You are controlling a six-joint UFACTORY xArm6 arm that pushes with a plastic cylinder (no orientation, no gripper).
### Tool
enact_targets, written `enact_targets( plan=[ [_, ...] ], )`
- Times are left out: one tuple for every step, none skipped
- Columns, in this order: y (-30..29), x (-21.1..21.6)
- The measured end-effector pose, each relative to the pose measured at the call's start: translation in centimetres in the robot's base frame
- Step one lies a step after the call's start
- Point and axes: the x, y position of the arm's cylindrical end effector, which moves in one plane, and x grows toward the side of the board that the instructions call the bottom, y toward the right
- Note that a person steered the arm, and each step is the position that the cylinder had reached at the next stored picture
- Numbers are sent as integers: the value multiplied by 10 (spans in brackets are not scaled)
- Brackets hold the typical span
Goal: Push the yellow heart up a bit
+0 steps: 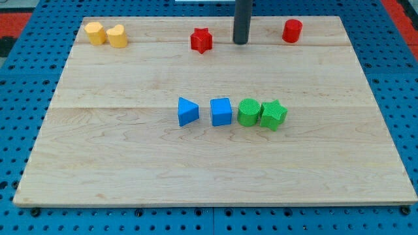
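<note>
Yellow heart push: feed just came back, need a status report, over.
My tip near the view's top, between red star and red cylinder. Yellow heart top left, touching yellow hexagon. Red star between tip and heart.

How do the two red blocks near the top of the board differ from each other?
The red star has points all round; the red cylinder is round and smooth-sided. The red star lies to the view's left of my tip, the red cylinder to its right and slightly nearer the view's top. Both are the same red, and neither touches my tip.
</note>
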Motion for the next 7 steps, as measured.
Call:
enact_targets(
  plan=[
    [-70,-15],
    [-82,-20],
    [-43,-37],
    [-80,-34],
    [-134,-34],
    [-143,-31],
    [-134,23]
  ],
)
